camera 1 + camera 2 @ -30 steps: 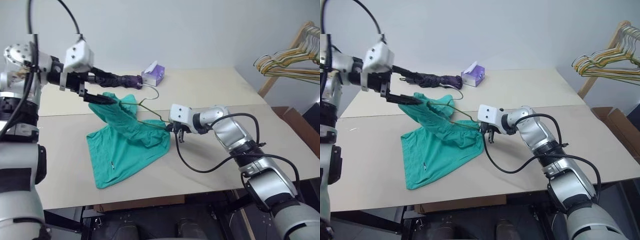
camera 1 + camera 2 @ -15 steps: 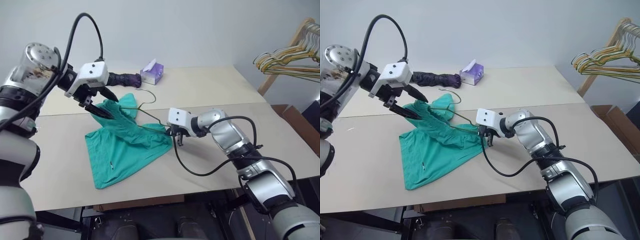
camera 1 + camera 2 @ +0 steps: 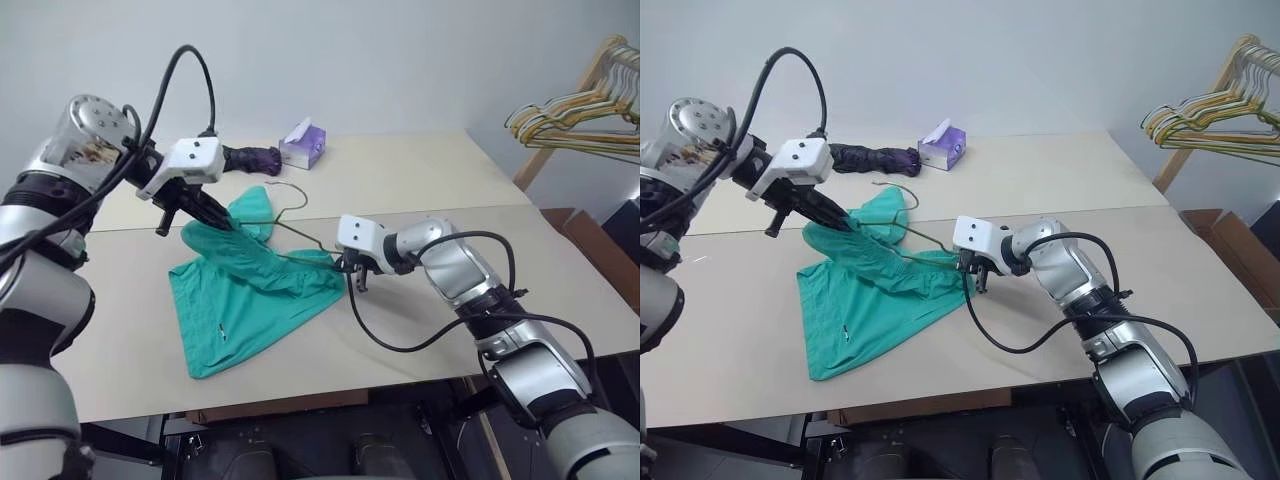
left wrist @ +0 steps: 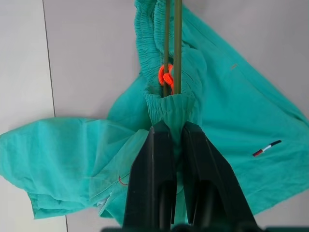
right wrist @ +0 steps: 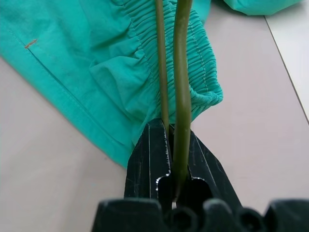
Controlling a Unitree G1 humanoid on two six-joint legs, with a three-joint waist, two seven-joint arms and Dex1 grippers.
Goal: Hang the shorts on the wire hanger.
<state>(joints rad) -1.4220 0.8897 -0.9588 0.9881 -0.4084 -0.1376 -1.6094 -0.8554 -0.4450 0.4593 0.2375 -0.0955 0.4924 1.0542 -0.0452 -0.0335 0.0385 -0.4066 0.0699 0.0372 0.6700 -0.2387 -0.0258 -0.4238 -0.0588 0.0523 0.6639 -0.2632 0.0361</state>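
- Lying on the table [image 3: 420,330], the shorts [image 3: 250,290] are spreading toward the near edge.
- Right gripper [image 5: 170,133] is pinching the hanger [image 5: 181,72] wire.
- Left gripper [image 4: 174,133] is pinching the waistband, farther back.

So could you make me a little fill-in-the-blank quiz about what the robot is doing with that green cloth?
1. The left gripper is shut on the teal-green cloth ____.
2. The right gripper is shut on the thin olive-green wire ____.
3. Beside the folded dark umbrella stands a purple ____ box.
4. The shorts lie partly on a beige ____.

Missing words: shorts; hanger; tissue; table
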